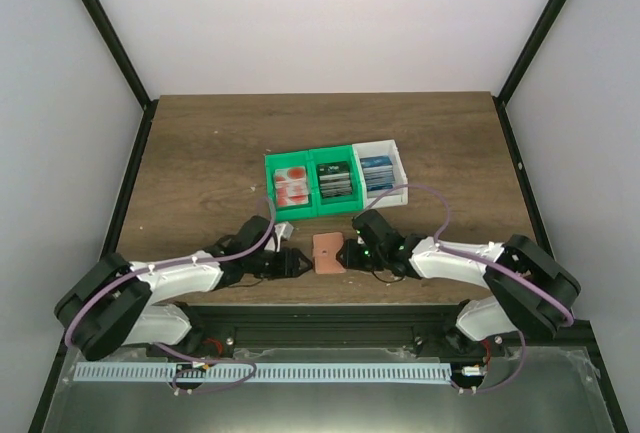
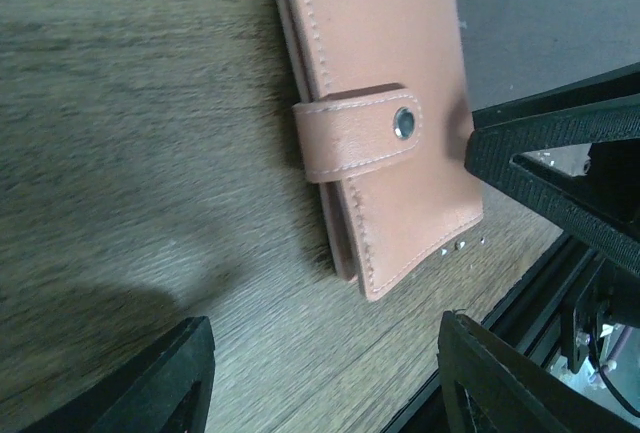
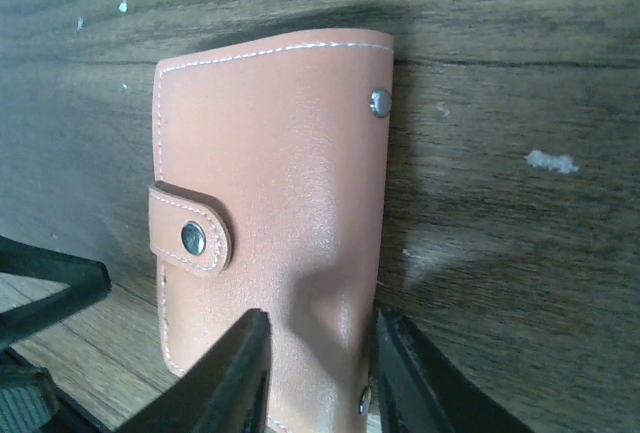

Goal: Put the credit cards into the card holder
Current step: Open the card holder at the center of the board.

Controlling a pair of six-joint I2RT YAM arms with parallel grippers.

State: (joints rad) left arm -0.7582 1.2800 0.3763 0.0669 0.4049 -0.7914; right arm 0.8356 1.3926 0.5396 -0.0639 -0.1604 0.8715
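Card holder point(image 1: 328, 251): a small flat salmon-orange leather-like folding wallet, roughly square, lying flat on the dark wood-grain table point(image 1: 200, 153) close to its near edge, between the two arms; folded shut, its stitched strap tab point(image 2: 360, 133) wrapped over the open edge with the metal snap pressed home. Right gripper point(image 3: 320, 323) sits low over the holder's near end; its fingers stand a narrow way apart, one over the leather face, the other at the folded spine edge; no pinch can be made out, the holder being wider than the gap. Left gripper point(image 2: 325, 323) faces the tab side, fingers spread wide, only bare wood between them; the holder lies just ahead of the tips, not touched. Credit cards point(image 1: 292, 186): thin plastic rectangles stacked farther back, well apart from the holder; red-and-white and dark ones point(image 1: 335, 181) in the two green plastic bins point(image 1: 300, 209), blue ones point(image 1: 377, 173) in the white bin point(image 1: 400, 168) beside them. Judgement: the step in hand is getting the holder open; no card is out of its bin yet, so the task sits near its start. Next move likely calls for one gripper to pin the body down while the other catches the tab's free end and peels the snap off; the grip must take the tab alone; flat leather on smooth wood may slide or lift whole.
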